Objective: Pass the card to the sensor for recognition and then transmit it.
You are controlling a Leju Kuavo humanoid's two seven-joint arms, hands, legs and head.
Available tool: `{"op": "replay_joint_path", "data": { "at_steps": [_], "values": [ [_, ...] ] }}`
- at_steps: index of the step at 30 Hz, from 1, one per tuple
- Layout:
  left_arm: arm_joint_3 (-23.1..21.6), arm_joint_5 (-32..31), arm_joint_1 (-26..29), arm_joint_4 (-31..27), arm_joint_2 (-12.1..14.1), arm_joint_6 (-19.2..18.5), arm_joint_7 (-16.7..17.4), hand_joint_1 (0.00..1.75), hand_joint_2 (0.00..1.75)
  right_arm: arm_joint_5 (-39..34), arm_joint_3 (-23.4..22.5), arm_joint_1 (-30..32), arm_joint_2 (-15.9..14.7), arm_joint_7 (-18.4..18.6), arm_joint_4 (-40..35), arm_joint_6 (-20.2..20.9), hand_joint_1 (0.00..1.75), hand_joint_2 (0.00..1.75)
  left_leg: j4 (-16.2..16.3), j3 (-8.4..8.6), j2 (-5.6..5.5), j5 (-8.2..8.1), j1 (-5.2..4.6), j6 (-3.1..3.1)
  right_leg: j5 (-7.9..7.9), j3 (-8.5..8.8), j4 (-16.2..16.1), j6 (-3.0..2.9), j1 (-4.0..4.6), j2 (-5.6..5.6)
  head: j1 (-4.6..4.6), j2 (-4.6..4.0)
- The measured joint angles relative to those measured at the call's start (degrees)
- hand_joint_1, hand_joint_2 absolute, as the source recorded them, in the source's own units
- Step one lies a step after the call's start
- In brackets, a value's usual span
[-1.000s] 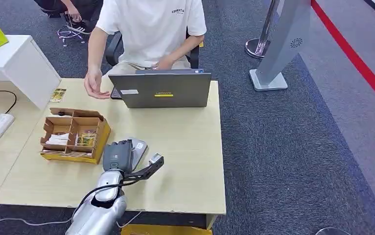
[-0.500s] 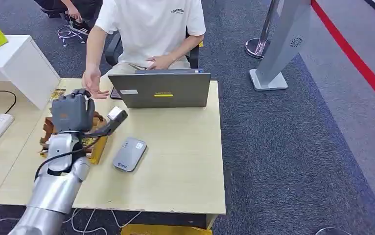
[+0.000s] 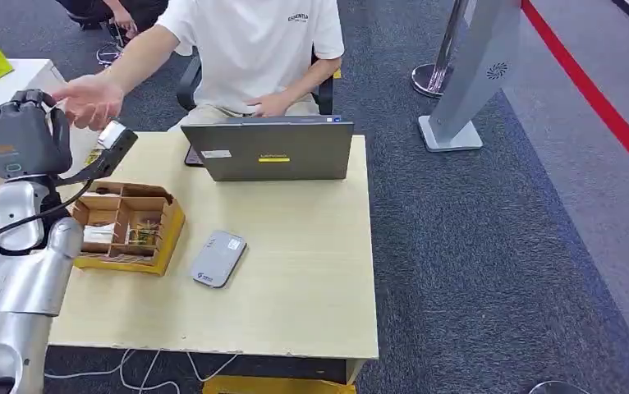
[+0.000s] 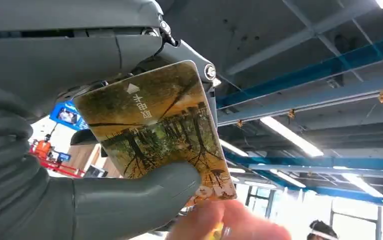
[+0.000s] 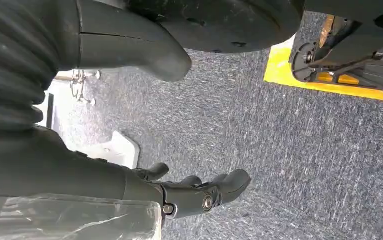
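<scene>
Left hand (image 3: 17, 138) is raised at the far left, card (image 4: 154, 127) pinched between thumb and fingers, with a person's hand (image 3: 91, 98) reaching in just beside it. Below sits the cardboard organizer (image 3: 127, 226), then the grey sensor (image 3: 218, 258) on the table (image 3: 311, 271). Right hand (image 5: 199, 192) hangs over carpet, fingers loosely apart and holding nothing.

Office or demo hall: grey carpet (image 3: 475, 246), wooden desk (image 3: 311, 271) with laptop (image 3: 270, 152), seated person (image 3: 250, 41), exposed ceiling beams (image 4: 309, 95).
</scene>
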Motion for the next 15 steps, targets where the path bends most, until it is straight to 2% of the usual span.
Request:
{"op": "replay_joint_path", "data": {
  "at_steps": [13, 14, 15],
  "values": [
    [0.00, -0.31, 0.19, 1.11, -0.04, 0.68, 0.00, 1.75, 1.75, 0.00, 0.00, -0.04, 0.00, 0.44, 0.00, -0.04, 0.00, 1.75, 0.00, -0.02, 0.02, 0.00, 0.00, 0.00, 0.00, -0.03, 0.00, 0.00, 0.00, 0.01, -0.02, 0.00],
    [0.00, -0.31, 0.21, 1.11, -0.04, 0.68, 0.00, 0.00, 1.75, 0.00, 0.00, -0.04, 0.00, 0.44, 0.00, -0.07, 0.00, 1.75, 0.00, -0.03, 0.02, 0.00, 0.00, 0.00, 0.00, -0.05, 0.00, 0.00, 0.00, 0.01, 0.00, 0.00],
    [0.00, -0.31, 0.20, 1.14, -0.09, 0.68, 0.00, 0.00, 1.75, 0.00, 0.00, -0.04, 0.00, 0.46, 0.00, -0.07, 0.00, 1.75, 0.00, -0.05, 0.02, 0.00, 0.00, 0.00, 0.00, -0.07, 0.00, 0.00, 0.00, 0.01, -0.02, 0.00]
  ]
}}
